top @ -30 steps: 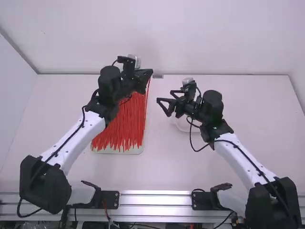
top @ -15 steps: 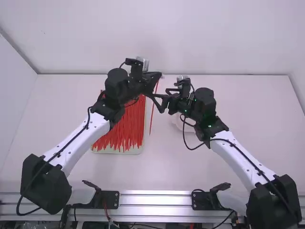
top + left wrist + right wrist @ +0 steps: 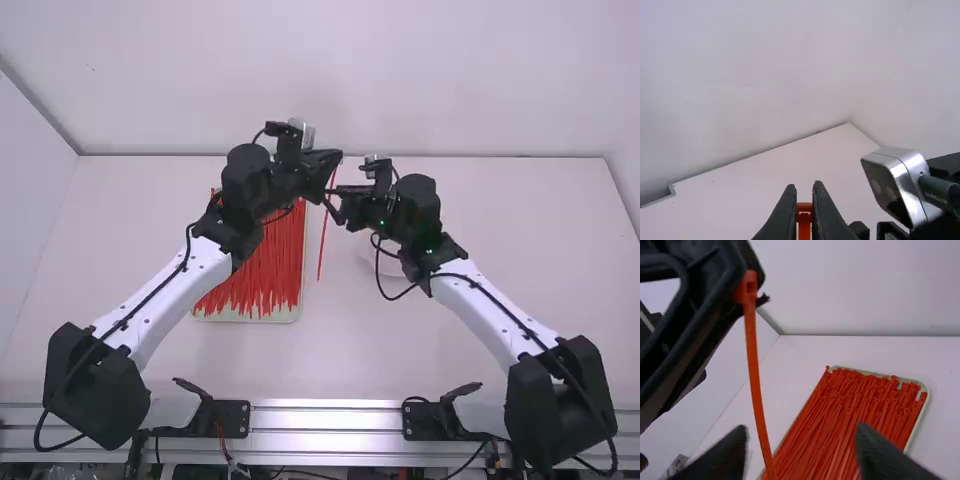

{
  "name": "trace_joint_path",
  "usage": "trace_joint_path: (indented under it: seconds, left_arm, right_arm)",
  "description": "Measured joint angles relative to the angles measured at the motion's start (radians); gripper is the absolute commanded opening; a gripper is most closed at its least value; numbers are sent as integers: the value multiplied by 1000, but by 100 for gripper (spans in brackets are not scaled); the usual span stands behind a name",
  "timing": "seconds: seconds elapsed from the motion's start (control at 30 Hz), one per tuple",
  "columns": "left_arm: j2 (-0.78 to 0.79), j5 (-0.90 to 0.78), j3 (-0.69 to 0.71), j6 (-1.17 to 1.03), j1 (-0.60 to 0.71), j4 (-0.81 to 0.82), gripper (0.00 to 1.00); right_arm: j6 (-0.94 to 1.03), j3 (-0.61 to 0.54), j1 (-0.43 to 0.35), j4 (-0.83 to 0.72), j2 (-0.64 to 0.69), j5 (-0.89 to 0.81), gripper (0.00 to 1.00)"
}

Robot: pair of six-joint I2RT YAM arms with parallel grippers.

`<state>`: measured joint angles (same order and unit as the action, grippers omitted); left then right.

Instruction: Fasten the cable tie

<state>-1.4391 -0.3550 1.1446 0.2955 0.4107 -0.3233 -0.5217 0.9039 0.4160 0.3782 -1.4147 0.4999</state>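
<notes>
My left gripper is raised over the far middle of the table, shut on the head of one red cable tie. In the left wrist view the tie's head sits pinched between the two fingers. The strap hangs straight down from that gripper in the right wrist view. My right gripper faces it from the right, open, its fingers spread to either side of the hanging strap without touching it.
A pale tray holding a thick pile of red cable ties lies under the left arm; the pile also appears in the right wrist view. A small white object rests on the table below the right arm.
The left gripper lifted a single tie off the pile and carried it rightward. The right gripper swung left toward it, closing the gap until its fingers flank the strap.
</notes>
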Motion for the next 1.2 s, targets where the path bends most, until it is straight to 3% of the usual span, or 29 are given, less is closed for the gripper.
trace_joint_path:
  seconds: [0.07,0.17,0.33,0.37,0.43,0.6,0.87,1.2]
  left_arm:
    - [0,0,0,0,0,-5,2]
    - [0,14,0,0,0,-9,2]
    - [0,34,0,11,2,-9,2]
    - [0,35,0,11,3,-10,6]
    - [0,41,0,11,6,-11,28]
    - [0,21,0,19,-2,-7,52]
    - [-2,-244,51,-16,-126,13,66]
    - [-35,-790,137,-14,-280,-143,75]
  right_arm:
    - [-3,0,0,0,0,5,28]
    - [-4,0,-10,0,0,30,0]
    - [-15,0,-42,0,0,75,0]
    - [-18,0,-51,0,0,87,0]
    - [-23,0,-71,12,0,121,0]
    - [-22,0,-129,55,-1,207,0]
    - [-10,0,-243,133,-1,412,0]
    - [-2,0,-318,323,-1,646,0]
